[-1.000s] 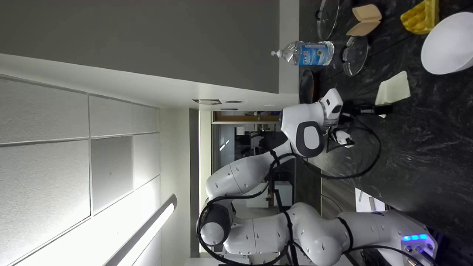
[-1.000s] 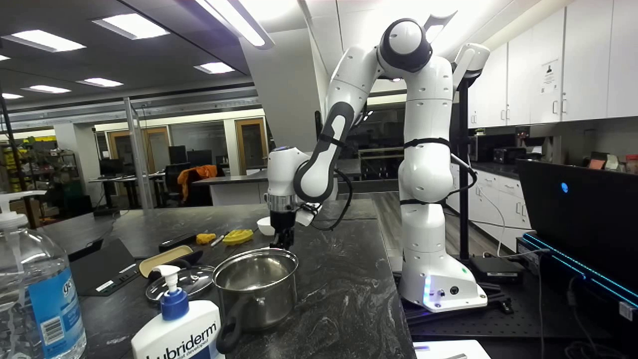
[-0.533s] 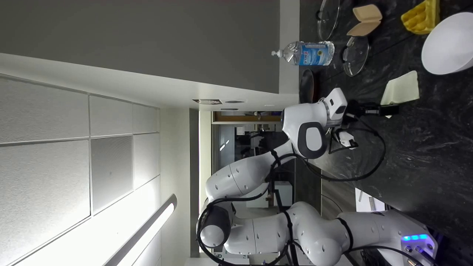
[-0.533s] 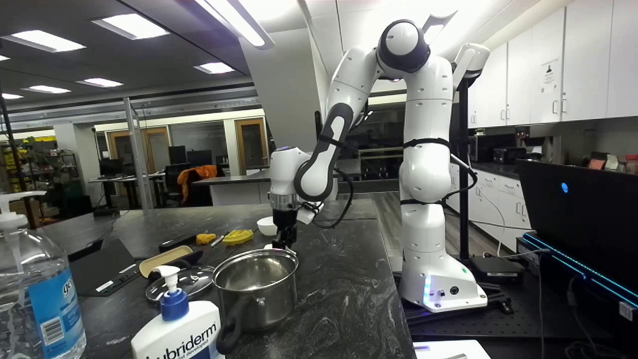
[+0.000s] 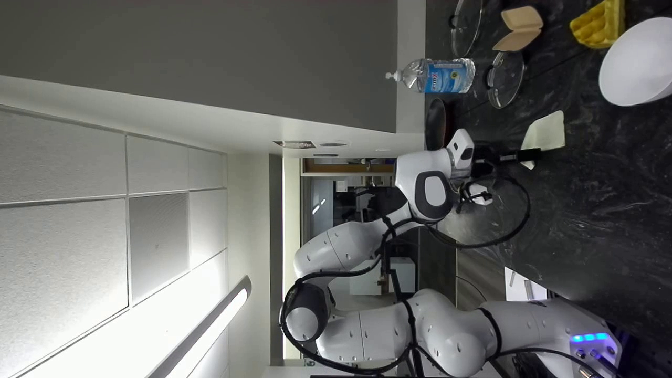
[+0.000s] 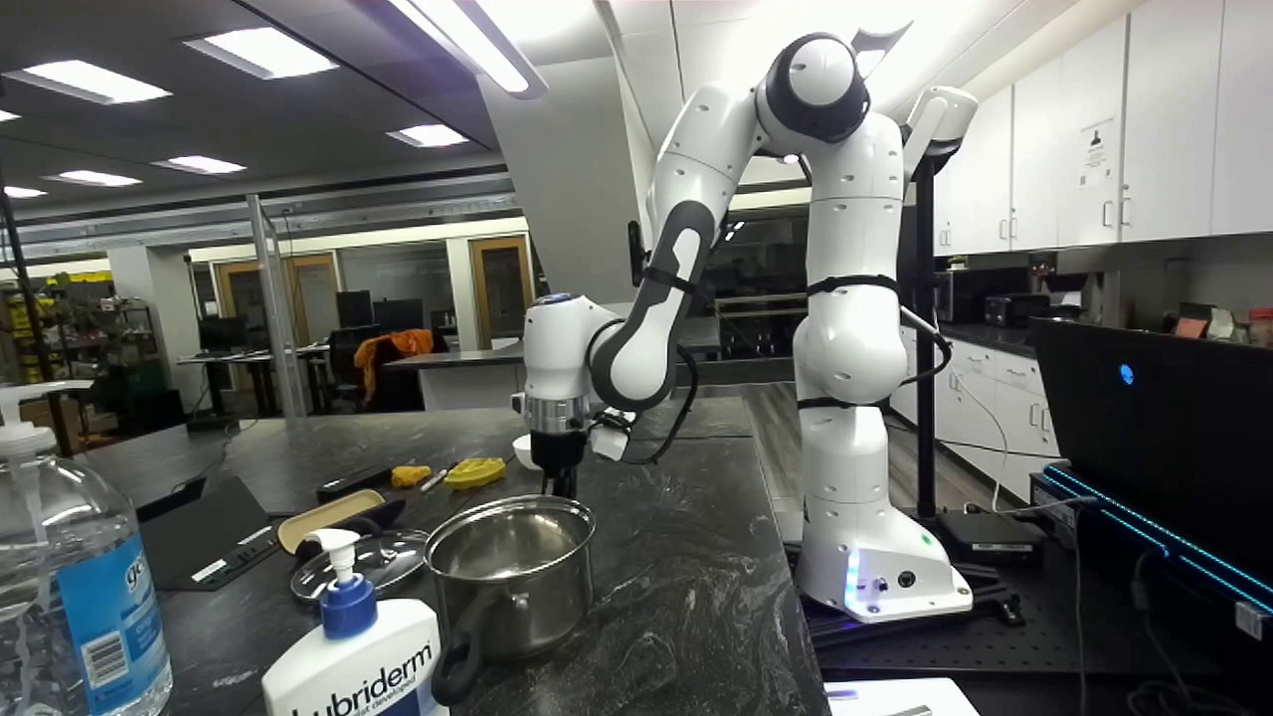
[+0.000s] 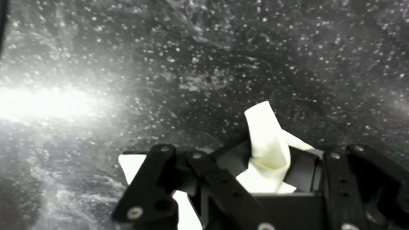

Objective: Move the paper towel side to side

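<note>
The paper towel (image 5: 547,130) is a pale cream sheet, held just over or on the dark table in an exterior view that stands sideways. My gripper (image 5: 536,154) points down at the table with its fingers shut on one part of the towel; the rest hangs out beside it. In the wrist view, the towel (image 7: 268,147) is bunched and folded between the black fingers (image 7: 266,159), with more of it showing at the left. In an exterior view my gripper (image 6: 562,484) is behind the pot, and the towel is hidden there.
A steel pot (image 6: 512,587) stands in front of my gripper, with a lotion bottle (image 6: 353,656) and a large clear bottle (image 6: 99,617) nearby. A white bowl (image 5: 638,63), a yellow tray-like object (image 5: 598,23), a glass lid (image 5: 506,79) and a tan box (image 5: 520,29) lie around.
My gripper and the towel moved slightly right in both exterior views, then back left past their earlier place. The towel stays gripped; the other objects have not moved.
</note>
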